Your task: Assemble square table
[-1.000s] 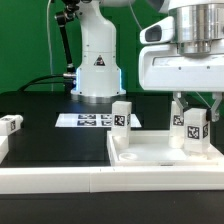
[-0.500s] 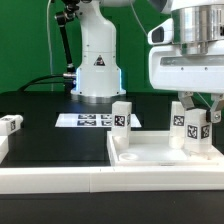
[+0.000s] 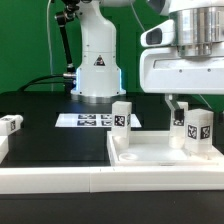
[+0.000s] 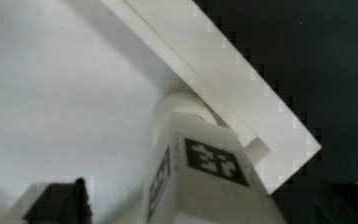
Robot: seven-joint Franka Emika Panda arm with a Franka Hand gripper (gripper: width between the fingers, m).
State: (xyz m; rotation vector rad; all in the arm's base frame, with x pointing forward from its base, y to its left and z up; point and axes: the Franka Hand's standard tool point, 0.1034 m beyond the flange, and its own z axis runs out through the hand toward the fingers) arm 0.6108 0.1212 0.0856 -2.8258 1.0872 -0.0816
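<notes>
The square table's white slab (image 3: 150,155) lies flat at the exterior view's right, its raised rim (image 4: 211,60) showing in the wrist view. Three tagged white legs stand upright on it: one near the back left corner (image 3: 121,115), two at the right (image 3: 193,128). My gripper (image 3: 193,110) hangs over one of the right legs with its fingers (image 3: 171,105) on either side of it, apart from its faces, open. From the wrist, that leg (image 4: 202,160) sits between the jaws, with a dark finger (image 4: 60,200) clear of it. A fourth leg (image 3: 10,125) lies loose at the far left.
The marker board (image 3: 85,120) lies on the black table behind the slab, in front of the robot base (image 3: 97,60). A long white border wall (image 3: 60,180) runs along the front edge.
The jaws have spread and let go of the leg, which stays standing on the slab. The hand has kept its height.
</notes>
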